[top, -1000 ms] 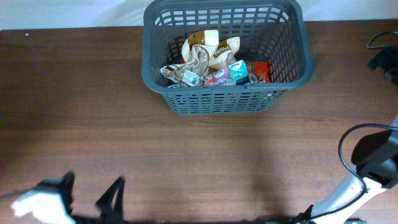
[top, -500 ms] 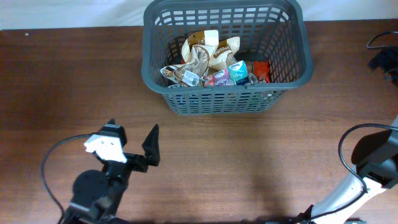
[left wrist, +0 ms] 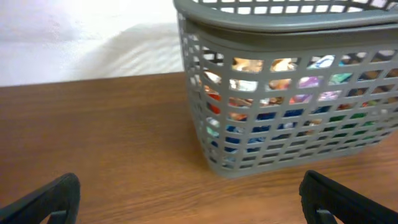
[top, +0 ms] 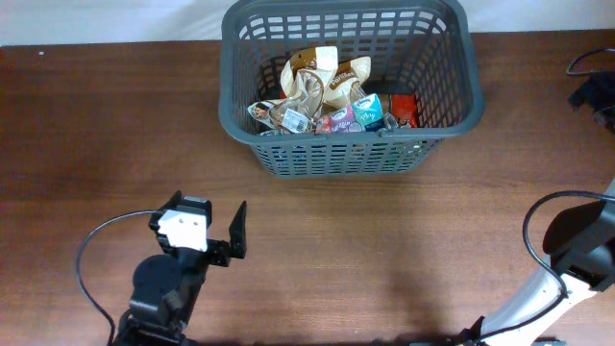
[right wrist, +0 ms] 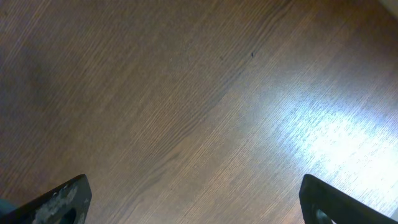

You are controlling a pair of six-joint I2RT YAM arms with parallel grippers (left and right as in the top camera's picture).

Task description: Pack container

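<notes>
The container (top: pixel 452 106), a dark grey slotted basket, stands at the far middle of the wooden table. Inside it lie several snack packages (top: pixel 322 91), among them a red one (top: pixel 404 109). My left gripper (top: pixel 205 219) is open and empty over the bare table, well in front of the basket and to its left. In the left wrist view the basket (left wrist: pixel 286 130) faces the open left gripper (left wrist: pixel 193 202), with coloured packets showing through its slots. My right gripper (right wrist: pixel 199 205) is open above bare wood, holding nothing. Both arms show overhead, at the lower left and lower right.
A black cable and dark device (top: pixel 591 82) sit at the table's far right edge. A white surface (top: pixel 96 19) runs behind the table's far edge. The left arm's cable (top: pixel 91 250) loops beside its wrist.
The left arm swung in from the lower left corner toward the table's middle front, then settled slightly lower, its jaws open throughout. The basket and right arm stayed put.
</notes>
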